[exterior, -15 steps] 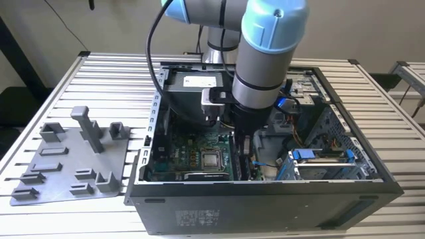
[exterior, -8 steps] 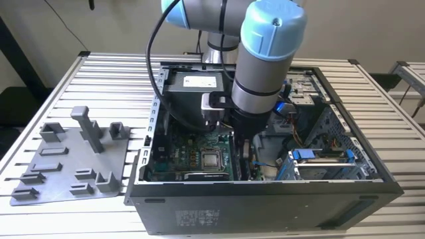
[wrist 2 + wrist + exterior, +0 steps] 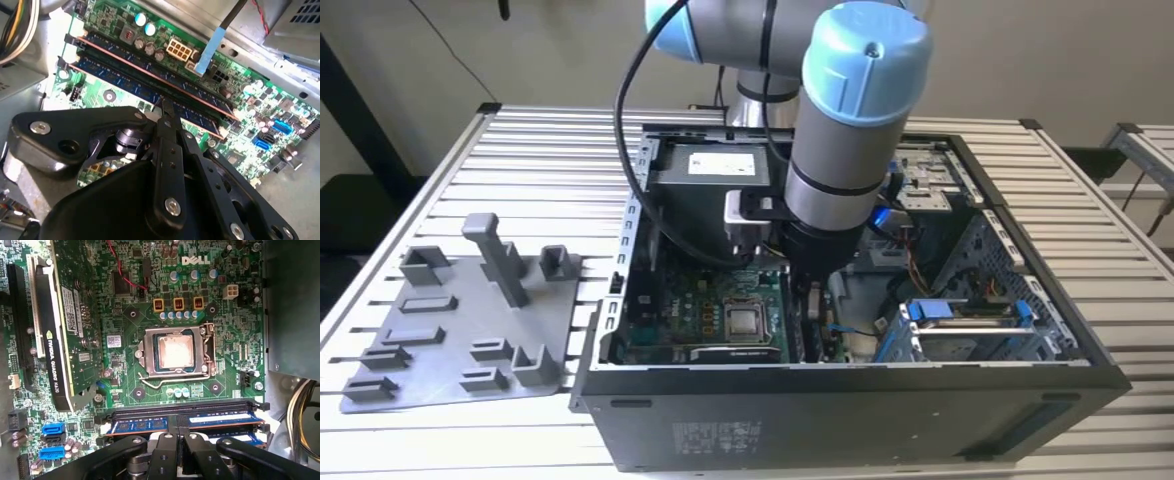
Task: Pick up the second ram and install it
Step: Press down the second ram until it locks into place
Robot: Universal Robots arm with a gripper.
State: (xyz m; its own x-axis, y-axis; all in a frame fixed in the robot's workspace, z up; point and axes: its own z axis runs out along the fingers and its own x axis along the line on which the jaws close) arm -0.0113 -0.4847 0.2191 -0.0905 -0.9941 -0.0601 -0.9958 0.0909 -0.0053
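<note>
So the open black metal PC case sits on the slatted metal bench, with the grey plastic tray with upright posts just beside it, toward the exterior view's left. The large green motherboard lies inside the case. The silver square CPU socket sits between the upright graphics card and the long black memory slots.

Bright, even daylight fills the scene — glare whitens the processor socket and metal case floor; the close black gripper looks soft.
</note>
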